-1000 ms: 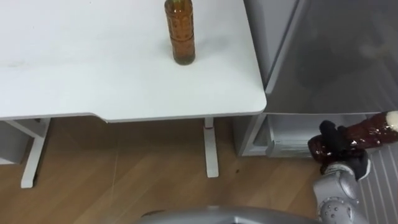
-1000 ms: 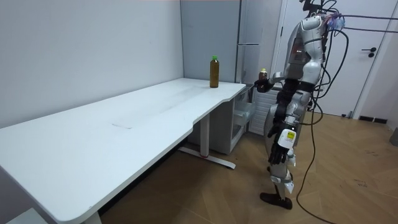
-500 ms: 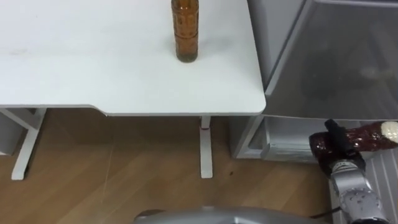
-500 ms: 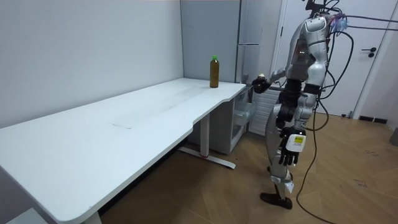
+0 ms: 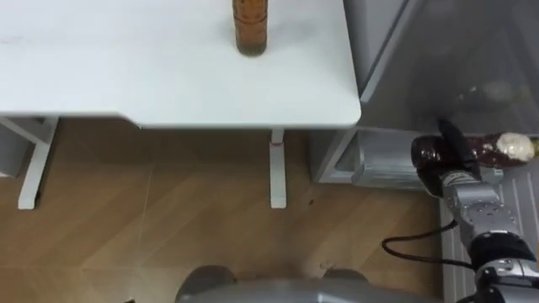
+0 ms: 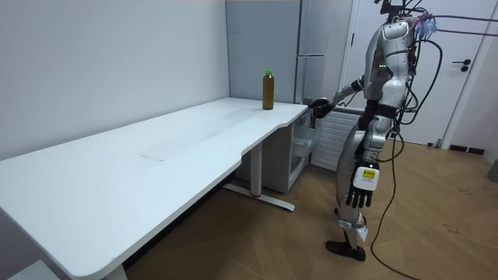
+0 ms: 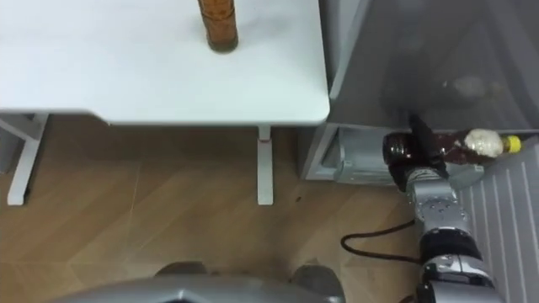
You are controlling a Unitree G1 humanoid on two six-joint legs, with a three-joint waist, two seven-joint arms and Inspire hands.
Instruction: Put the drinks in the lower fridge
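Carrying a dark bottle (image 5: 493, 150) to the lower fridge (image 5: 375, 168)
Right hand (image 5: 446, 158), at mid-right of frame, has its fingers curled round the bottle, held sideways just before the fridge opening. Left hand (image 6: 355, 194) hangs slack. The next move is probably to reach in and set it down. A second bottle (image 5: 250, 23) stands on the table (image 5: 168, 76), top centre.
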